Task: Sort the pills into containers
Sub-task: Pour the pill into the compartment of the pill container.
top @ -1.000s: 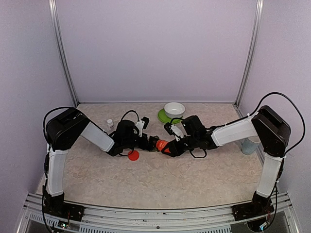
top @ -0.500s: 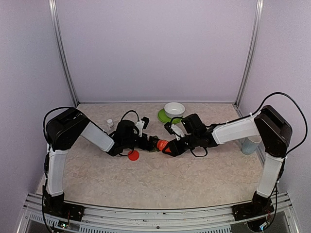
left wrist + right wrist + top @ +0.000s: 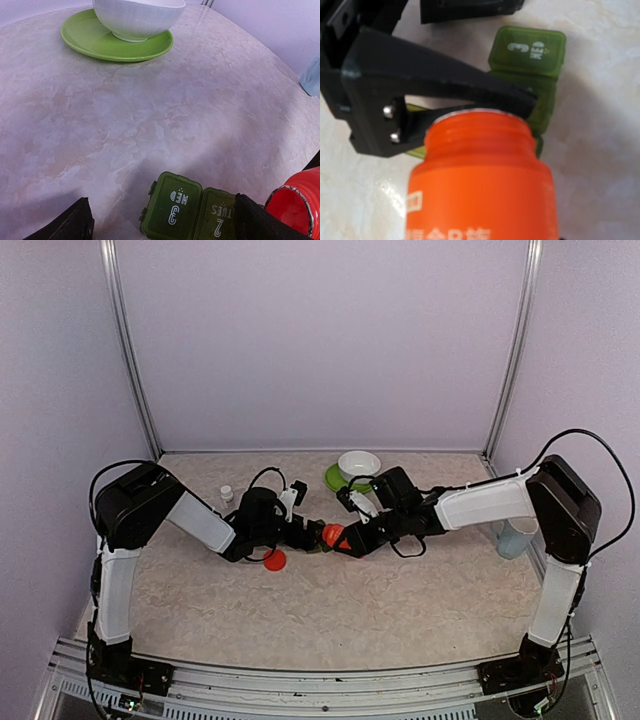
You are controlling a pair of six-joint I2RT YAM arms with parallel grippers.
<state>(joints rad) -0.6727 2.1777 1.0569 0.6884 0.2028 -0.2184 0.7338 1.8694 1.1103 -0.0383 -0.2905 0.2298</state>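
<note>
While the containers (image 3: 172, 209) lie on the table (image 3: 200, 100) inside the wide-spread left gripper (image 3: 165, 220) | right gripper (image 3: 350, 540) pinches the open bottle (image 3: 480, 170), mouth tilted just above them | step: pouring | next: tip slowly, keeping the mouth over them.

Both arms stretch low and inward; left pincer (image 3: 309, 536) spread wide, right pincer (image 3: 348, 543) clamped on a bottle (image 3: 333, 536).

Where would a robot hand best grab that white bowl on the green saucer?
Probably take the white bowl by its rim, from straight above, one finger inside and one outside. It stands upright and open on the green saucer, and its sloping sides look too wide to pinch across.
</note>
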